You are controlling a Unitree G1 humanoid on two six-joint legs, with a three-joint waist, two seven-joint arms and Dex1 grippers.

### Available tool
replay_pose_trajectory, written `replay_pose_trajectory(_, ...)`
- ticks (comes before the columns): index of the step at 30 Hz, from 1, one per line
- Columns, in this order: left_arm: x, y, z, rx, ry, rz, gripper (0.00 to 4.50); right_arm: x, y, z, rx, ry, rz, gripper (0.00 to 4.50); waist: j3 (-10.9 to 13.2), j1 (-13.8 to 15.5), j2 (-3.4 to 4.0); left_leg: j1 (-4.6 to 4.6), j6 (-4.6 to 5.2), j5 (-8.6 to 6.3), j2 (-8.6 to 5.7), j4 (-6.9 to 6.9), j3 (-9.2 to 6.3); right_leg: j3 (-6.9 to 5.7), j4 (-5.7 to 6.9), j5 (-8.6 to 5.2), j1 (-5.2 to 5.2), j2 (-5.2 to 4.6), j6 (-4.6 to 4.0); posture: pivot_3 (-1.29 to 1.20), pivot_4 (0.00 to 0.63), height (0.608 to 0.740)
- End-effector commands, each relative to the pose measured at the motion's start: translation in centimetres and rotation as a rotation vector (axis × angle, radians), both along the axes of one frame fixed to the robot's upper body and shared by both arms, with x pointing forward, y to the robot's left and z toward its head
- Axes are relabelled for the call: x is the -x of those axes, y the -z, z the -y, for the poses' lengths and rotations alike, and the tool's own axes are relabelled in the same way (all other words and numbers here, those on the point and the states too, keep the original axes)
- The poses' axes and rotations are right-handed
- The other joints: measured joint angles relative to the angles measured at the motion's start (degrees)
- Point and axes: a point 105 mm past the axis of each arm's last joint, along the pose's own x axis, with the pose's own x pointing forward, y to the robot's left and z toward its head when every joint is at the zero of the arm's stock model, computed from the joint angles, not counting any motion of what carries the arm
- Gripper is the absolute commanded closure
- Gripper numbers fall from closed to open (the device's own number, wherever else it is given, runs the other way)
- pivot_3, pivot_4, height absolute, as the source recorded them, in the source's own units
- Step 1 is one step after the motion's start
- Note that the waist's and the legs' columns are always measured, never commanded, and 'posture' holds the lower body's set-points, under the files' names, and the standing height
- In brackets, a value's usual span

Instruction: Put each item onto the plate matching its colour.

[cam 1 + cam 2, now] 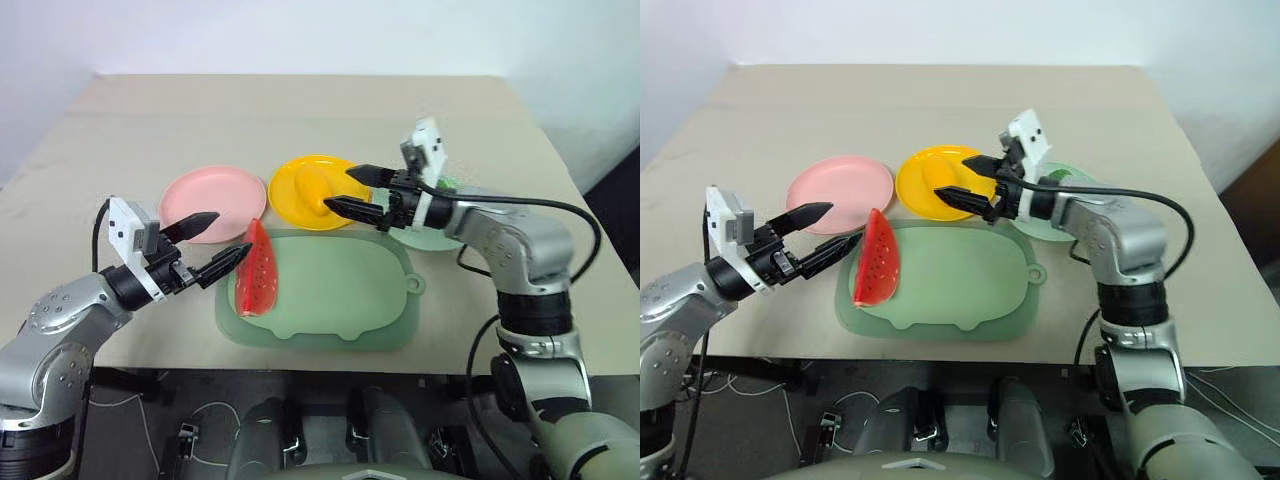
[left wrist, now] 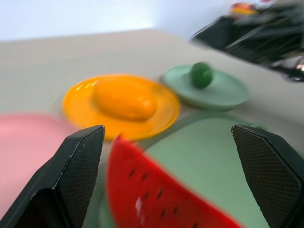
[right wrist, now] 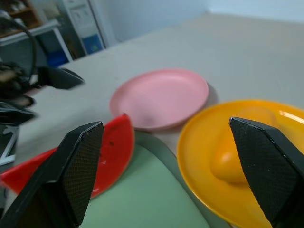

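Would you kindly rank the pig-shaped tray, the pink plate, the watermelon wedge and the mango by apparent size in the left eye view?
1. Pig-shaped tray
2. Pink plate
3. Watermelon wedge
4. Mango, partly hidden behind the right gripper, so its rank is less sure.

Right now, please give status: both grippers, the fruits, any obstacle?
Left gripper open beside watermelon on the tray. Right gripper open over mango on yellow plate. Green fruit on green plate. Pink plate empty; nothing blocking.
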Motion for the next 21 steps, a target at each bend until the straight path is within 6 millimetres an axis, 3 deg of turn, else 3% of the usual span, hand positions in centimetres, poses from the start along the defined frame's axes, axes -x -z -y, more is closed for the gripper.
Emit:
replay_pose_trajectory(1, 0.9, -0.6, 0.1, -0.010, -0.051, 0.015, 0.00, 2.0, -1.2, 1.1, 0.021, -0.058, 0.075, 0.02, 0.00, 0.20, 0.00, 0.00, 0.00, 0.00, -0.01, 0.01, 0.00, 0.00, -0.02, 0.00, 0.02, -0.01, 0.00, 0.00, 0.150, 0.696)
replay_pose_trajectory(6, 1.5, -0.1, -0.5, -0.010, -0.105, -0.018, 0.00, 3.6, -0.6, 1.6, 0.053, -0.103, 0.070, 0.02, 0.00, 0.20, -0.01, 0.01, 0.00, -0.01, 0.01, 0.06, -0.05, -0.01, -0.08, 0.00, 0.07, -0.01, -0.01, 0.00, 0.150, 0.696)
replay_pose_trajectory(11, 1.6, -0.6, 0.6, -0.004, -0.135, -0.020, 0.00, 4.1, 0.6, 1.9, 0.081, -0.105, 0.043, 0.02, 0.00, 0.77, -0.01, 0.01, 0.02, -0.03, 0.00, 0.07, -0.07, -0.01, -0.16, 0.00, 0.11, -0.02, -0.02, 0.00, 0.150, 0.696)
replay_pose_trajectory(21, 1.7, -0.6, 1.3, 0.005, -0.185, -0.062, 0.00, 5.7, 0.8, 2.1, 0.111, -0.155, 0.083, 0.02, 0.00, 1.60, -0.02, 0.01, 0.03, -0.03, 0.00, 0.15, -0.14, -0.05, -0.19, 0.00, 0.20, -0.01, -0.03, 0.00, 0.150, 0.696)
